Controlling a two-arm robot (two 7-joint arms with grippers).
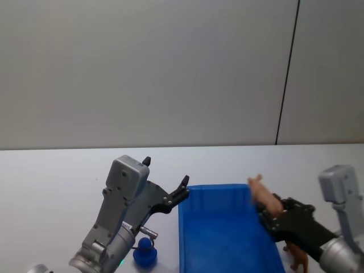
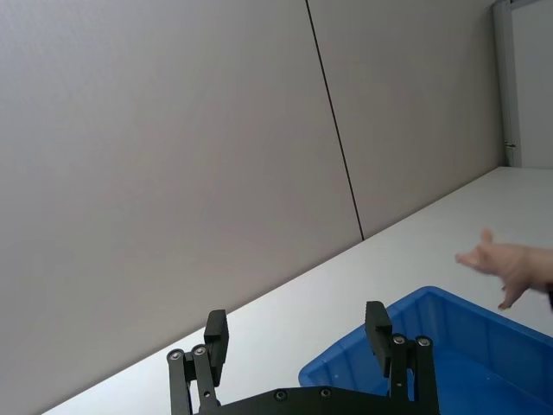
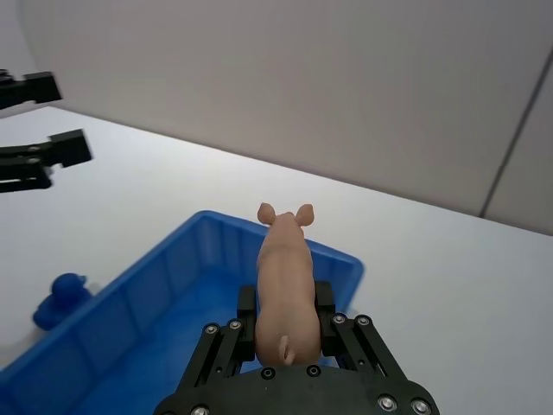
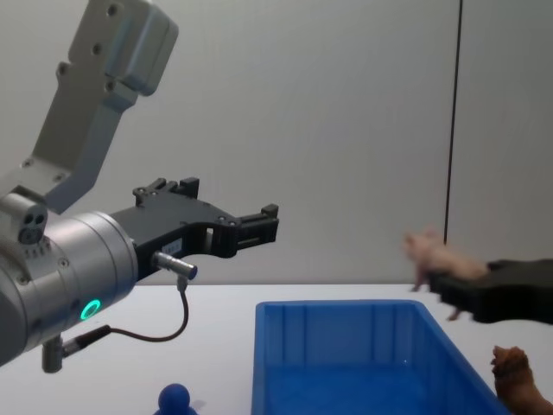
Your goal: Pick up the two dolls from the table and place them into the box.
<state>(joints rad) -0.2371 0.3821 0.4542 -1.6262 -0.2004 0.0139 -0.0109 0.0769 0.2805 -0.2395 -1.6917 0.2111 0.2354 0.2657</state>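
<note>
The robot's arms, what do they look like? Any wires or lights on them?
Both arms are silver-grey, with rounded wrists and a boxy grey housing. The left gripper and right gripper are black, each with two flat fingers and small silver screws. The left wrist carries a glowing green ring and a thin black cable looped to a silver plug.

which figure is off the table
The pink pig, held up in the right pincer; the blue figure and brown animal sit on the table.

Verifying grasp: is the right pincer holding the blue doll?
No, the right pincer grips a pink pig above the box; the blue doll sits on the table.
</note>
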